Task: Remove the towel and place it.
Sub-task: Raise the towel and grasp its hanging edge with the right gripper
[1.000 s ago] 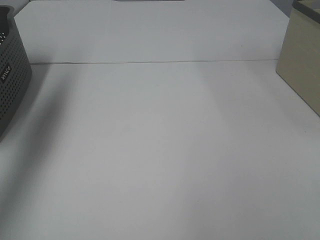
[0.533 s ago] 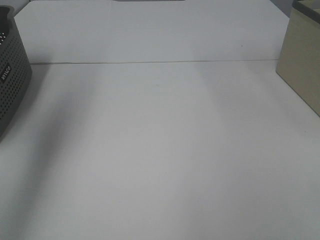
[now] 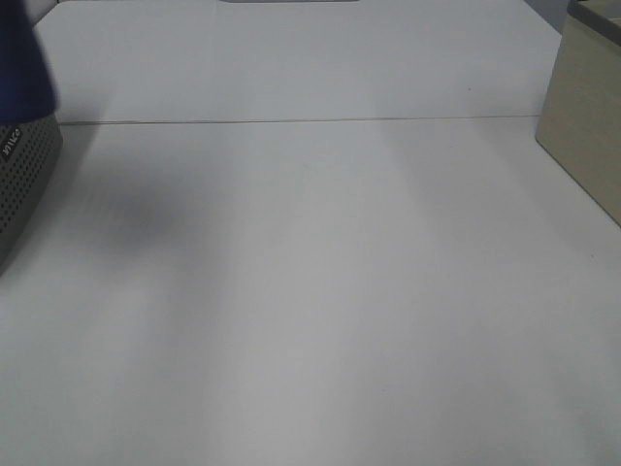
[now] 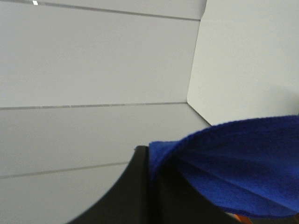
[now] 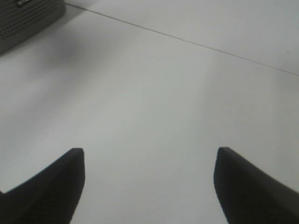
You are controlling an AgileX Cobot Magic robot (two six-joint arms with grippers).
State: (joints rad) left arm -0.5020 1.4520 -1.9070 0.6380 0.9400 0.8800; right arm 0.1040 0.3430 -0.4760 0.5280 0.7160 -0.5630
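Note:
The deep blue towel [image 3: 21, 58] hangs into the top left corner of the exterior high view, above the grey basket [image 3: 24, 180]. In the left wrist view the towel [image 4: 243, 168] bulges out in soft folds beside a black finger [image 4: 133, 196], and my left gripper [image 4: 152, 161] is shut on it, lifted off the table. My right gripper [image 5: 149, 158] stands open over bare white table, nothing between its fingertips. Neither arm shows in the exterior high view.
The perforated grey basket [image 5: 28, 18] stands at the table's left edge. A beige box [image 3: 587, 116] stands at the right edge. A thin seam [image 3: 291, 121] crosses the white table [image 3: 310, 291] at the back.
The blue towel has come into the top left of the exterior high view, covering the basket's rim, and a new shadow lies on the table beside the basket.

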